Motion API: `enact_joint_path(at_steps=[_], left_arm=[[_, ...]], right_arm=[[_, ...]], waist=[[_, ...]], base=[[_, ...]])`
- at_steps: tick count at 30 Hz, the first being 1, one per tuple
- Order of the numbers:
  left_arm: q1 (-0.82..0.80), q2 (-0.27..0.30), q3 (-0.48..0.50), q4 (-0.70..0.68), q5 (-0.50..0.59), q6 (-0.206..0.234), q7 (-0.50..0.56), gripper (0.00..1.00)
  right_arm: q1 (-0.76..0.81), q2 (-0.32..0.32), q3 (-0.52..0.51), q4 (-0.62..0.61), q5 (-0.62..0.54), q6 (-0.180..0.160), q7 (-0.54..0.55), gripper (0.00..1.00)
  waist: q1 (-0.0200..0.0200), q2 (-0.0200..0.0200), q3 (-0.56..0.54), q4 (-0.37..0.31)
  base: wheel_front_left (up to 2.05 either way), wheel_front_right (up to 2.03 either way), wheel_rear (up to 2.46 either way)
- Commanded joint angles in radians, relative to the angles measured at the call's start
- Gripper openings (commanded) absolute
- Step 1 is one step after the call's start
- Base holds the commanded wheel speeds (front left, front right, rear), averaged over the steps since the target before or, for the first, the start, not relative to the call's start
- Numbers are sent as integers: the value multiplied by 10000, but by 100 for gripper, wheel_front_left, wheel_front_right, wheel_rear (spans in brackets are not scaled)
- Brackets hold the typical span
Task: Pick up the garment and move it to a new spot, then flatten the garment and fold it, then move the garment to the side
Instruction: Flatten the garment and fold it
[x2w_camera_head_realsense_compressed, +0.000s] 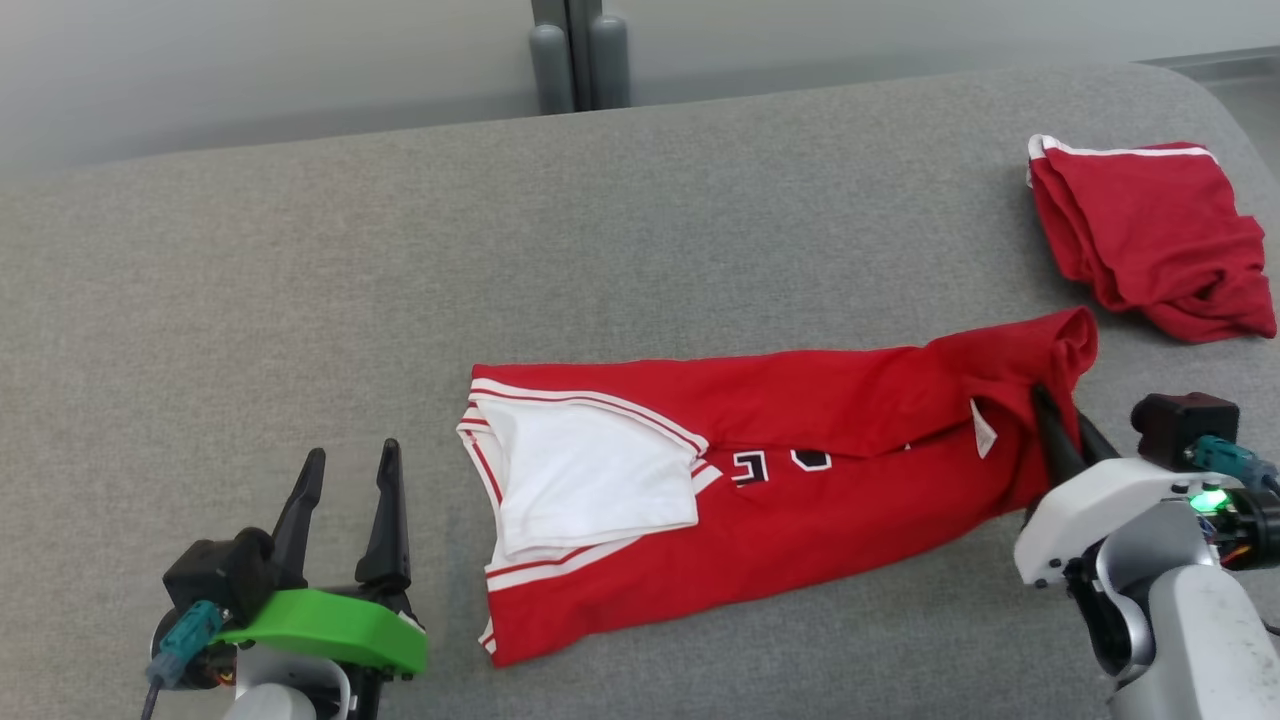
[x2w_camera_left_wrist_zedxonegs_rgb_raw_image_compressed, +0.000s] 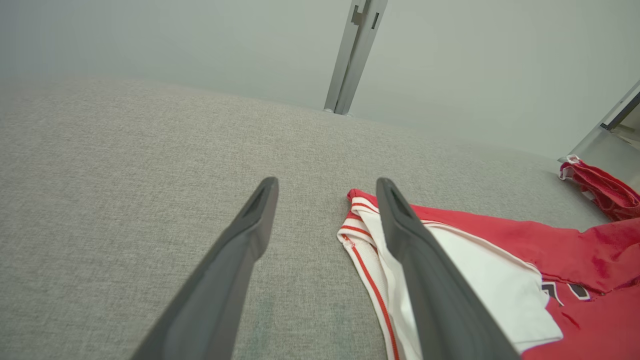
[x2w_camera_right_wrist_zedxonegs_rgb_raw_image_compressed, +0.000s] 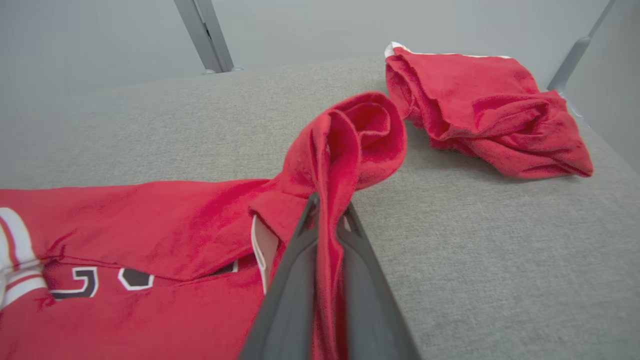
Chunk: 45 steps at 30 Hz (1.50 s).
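the right gripper (x2w_camera_right_wrist_zedxonegs_rgb_raw_image_compressed: 327, 215) is clamping its two dark fingers together on the right end of the red jersey-like garment with white striped trim and black-and-white lettering (x2w_camera_head_realsense_compressed: 800, 520). the pinched cloth is standing up in a rolled bunch above the fingertips. the left gripper (x2w_camera_head_realsense_compressed: 345, 480) is hovering with its fingers spread apart, gripping nothing, near the garment's white-trimmed left end but not touching it. the garment is lying lengthwise across the middle of the grey fabric-covered worktop (x2w_camera_head_realsense_compressed: 250, 300). it is looking narrow and doubled over along its length, with a white inner panel showing at the left end. well apart from it, toward the far right corner, a second red cloth with a white edge (x2w_camera_head_realsense_compressed: 1150, 230) is sitting in a loose folded heap.

judging from this, the garment is already sitting in its working spot and lying mostly flat, and the folding is looking partly done, with one lengthwise fold seeming to be in place. the clamp on the right end is suggesting that a crosswise fold toward the left is the step in hand. that fold, any tidying, and moving the garment to the side are remaining.
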Motion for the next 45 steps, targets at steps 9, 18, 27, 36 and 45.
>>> enact_joint_path(at_steps=[9, 18, 27, 36, 45], left_arm=[[128, -50, 354, 15, 252, 45, -71, 100], [267, -353, 593, -58, 447, -151, -73, 100], [145, -678, 784, 58, 641, -360, -72, 100], [-61, -954, 948, 249, 817, -571, -74, 100], [-192, -1179, 1036, 374, 1110, -758, -75, 100]], right_arm=[[-142, -27, 2542, -464, 2299, -15, -118, 0], [-971, -32, 4759, 207, 3607, -15, -506, 0], [-1790, -33, 6250, 1352, 4427, -15, -565, 0], [-2732, -28, 7093, 2794, 4654, -15, -820, 85], [-3222, -34, 7287, 2964, 4703, -15, -1509, 100]], waist=[[0, -1, -387, 1083], [0, -1, -423, 2215], [0, -1, -256, 2741], [0, -1, -80, 2753], [0, -1, -30, 2472]], base=[[0, 0, 0], [0, 0, 0], [0, 0, 0], [0, 0, 0], [0, 0, 0]])
